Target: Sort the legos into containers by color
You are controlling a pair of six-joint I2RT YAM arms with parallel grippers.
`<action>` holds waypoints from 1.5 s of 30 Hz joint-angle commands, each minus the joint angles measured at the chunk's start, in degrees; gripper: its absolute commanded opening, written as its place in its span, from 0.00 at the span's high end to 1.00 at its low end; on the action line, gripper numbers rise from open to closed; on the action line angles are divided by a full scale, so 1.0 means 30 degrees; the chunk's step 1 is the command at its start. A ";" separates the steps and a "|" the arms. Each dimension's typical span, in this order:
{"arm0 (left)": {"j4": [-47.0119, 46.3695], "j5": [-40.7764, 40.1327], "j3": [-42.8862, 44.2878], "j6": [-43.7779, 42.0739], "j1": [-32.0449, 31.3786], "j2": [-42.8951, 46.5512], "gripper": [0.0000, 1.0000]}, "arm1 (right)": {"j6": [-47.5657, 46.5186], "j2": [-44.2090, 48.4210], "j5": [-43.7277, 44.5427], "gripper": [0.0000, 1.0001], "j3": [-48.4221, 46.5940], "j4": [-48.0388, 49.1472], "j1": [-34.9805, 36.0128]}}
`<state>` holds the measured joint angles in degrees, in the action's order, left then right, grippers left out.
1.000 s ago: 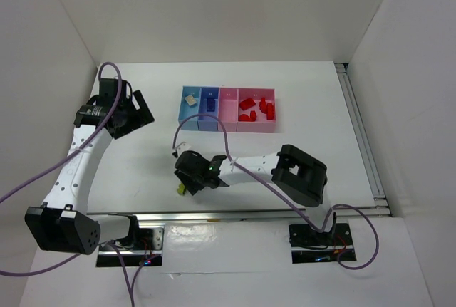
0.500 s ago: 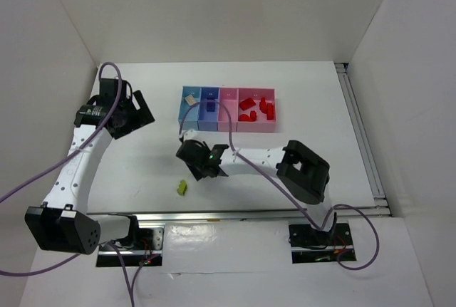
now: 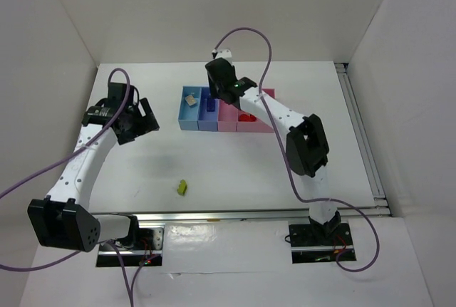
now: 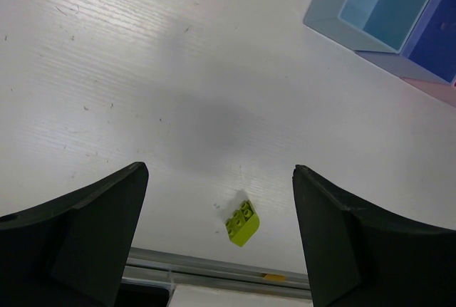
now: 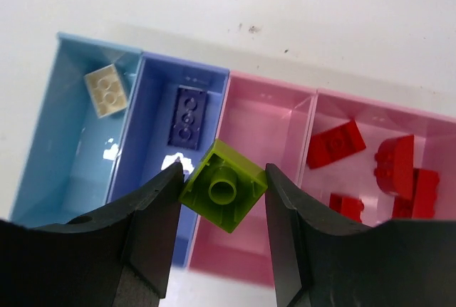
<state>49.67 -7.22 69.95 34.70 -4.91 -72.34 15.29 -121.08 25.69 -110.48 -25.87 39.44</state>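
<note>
My right gripper (image 5: 223, 193) is shut on a lime green lego (image 5: 224, 186), held underside up above the wall between the periwinkle tray (image 5: 149, 136) and the narrow pink tray (image 5: 271, 122). In the top view it (image 3: 226, 90) hovers over the row of trays (image 3: 187, 116). A beige lego (image 5: 107, 91) lies in the light blue tray (image 5: 57, 150), a dark blue lego (image 5: 188, 117) in the periwinkle one, several red legos (image 5: 335, 143) in the wider pink tray (image 5: 335, 111). A second lime lego (image 3: 182, 187) lies on the table near the front edge. My left gripper (image 4: 219, 172) is open and empty, high over the table, to the left of and behind that lego (image 4: 242, 222).
A metal rail (image 4: 214, 268) runs along the table's front edge just beyond the loose lime lego. White walls enclose the table on the left, back and right. The left arm (image 3: 85, 157) stands left of the trays, and its purple cable loops above it.
My right gripper has risen from the front of the table beside the loose lime lego and swung back over the trays, carrying a lime lego. The left gripper shifted slightly right.
</note>
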 commanded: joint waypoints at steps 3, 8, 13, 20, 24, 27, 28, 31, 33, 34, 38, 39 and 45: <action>0.0025 -0.0258 0.0061 -0.0052 -0.0034 0.0088 0.06 | -0.0995 -0.2470 0.0254 0.59 -0.2225 -0.0667 -0.0401; 0.0025 -0.0258 0.0061 -0.0228 -0.0034 0.0088 0.06 | -0.0995 -0.3088 0.0807 0.51 -0.2989 -0.0665 -0.0579; 0.0025 -0.0258 0.0237 -0.0228 -0.0034 0.0088 0.06 | -0.0995 -0.2914 0.0987 0.46 -0.2755 -0.0430 -0.0579; 0.0025 -0.0258 0.0237 -0.0228 -0.0034 0.0088 0.06 | -0.0645 -0.2710 0.1628 0.21 -0.2345 -0.0254 -0.0579; 0.0025 -0.0258 0.0413 -0.0228 -0.0034 0.0088 0.06 | -0.0643 -0.1979 0.1631 0.18 -0.1876 -0.0254 -0.0754; 0.0228 -0.0695 0.0587 -0.0402 -0.0034 -0.0115 0.06 | -0.0819 -0.0403 0.2127 0.18 -0.1088 -0.0254 0.0060; 0.0550 -0.1104 0.0589 -0.0404 -0.0034 -0.0117 0.06 | -0.1051 0.0158 0.2129 0.19 -0.0679 -0.0428 0.0385; 0.0990 -0.1574 0.0764 -0.0230 -0.0034 -0.0556 0.06 | -0.0792 0.2845 0.2129 0.19 0.2333 -0.0606 0.2083; 0.0992 -0.1752 0.0764 -0.0054 -0.0034 -0.0556 0.06 | 0.0145 0.4925 0.0934 0.18 0.5642 -0.0606 0.3513; 0.0992 -0.1752 0.0764 -0.0052 -0.0034 -0.0556 0.06 | 0.0380 0.5577 0.0174 0.16 0.6726 -0.0026 0.4016; 0.1754 -0.2485 0.1875 -0.0402 0.0872 -0.0556 0.06 | 0.0763 0.7456 -0.2995 0.08 1.0715 0.1792 0.7412; 0.1928 -0.2282 0.1878 -0.0404 0.0874 -0.0556 0.06 | 0.0299 0.7458 -0.3462 0.08 1.1766 0.2289 0.8057; 0.1520 -0.0698 0.1878 -0.0201 0.1313 -0.0556 0.06 | -0.1258 0.6992 -0.5159 0.03 1.2483 0.4580 1.0437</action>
<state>54.04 -11.33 73.95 34.52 -1.10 -74.28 13.43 -99.39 13.91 -71.68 -18.26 71.96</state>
